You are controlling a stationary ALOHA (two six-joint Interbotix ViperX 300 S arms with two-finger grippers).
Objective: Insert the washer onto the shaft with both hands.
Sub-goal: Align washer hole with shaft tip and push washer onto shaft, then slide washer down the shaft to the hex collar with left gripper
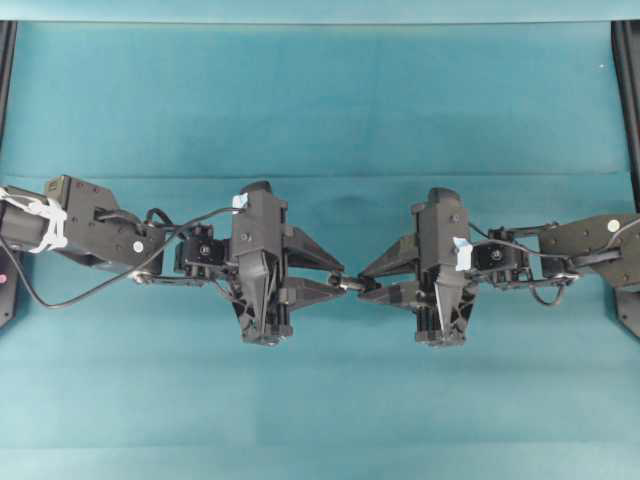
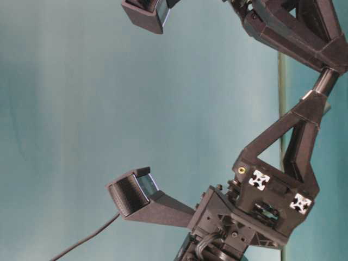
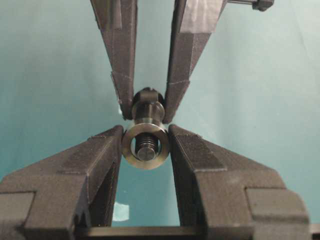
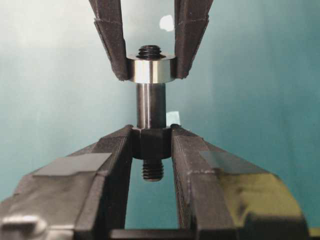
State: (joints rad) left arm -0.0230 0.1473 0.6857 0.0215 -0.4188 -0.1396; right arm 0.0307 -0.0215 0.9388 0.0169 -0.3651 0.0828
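The two grippers meet tip to tip above the middle of the teal cloth. My left gripper (image 1: pixel 340 283) (image 3: pixel 146 136) is shut on the washer (image 3: pixel 145 163) (image 4: pixel 150 71), a silvery ring pinched at its rim. My right gripper (image 1: pixel 366 287) (image 4: pixel 151 134) is shut on the dark hexagonal part of the shaft (image 4: pixel 151 106) (image 1: pixel 352 285). The washer sits around the shaft's far threaded end. That threaded tip (image 3: pixel 146 151) shows through the ring's hole and sticks out just past it. A second short threaded stub hangs between the right fingers (image 4: pixel 192 165).
A small pale tape square (image 3: pixel 120 211) (image 4: pixel 166 22) lies on the teal cloth (image 1: pixel 320 100) below the grippers. Black frame posts (image 1: pixel 627 90) stand at the table's left and right edges. A wrist camera housing (image 2: pixel 136 191) and arm links fill the table-level view.
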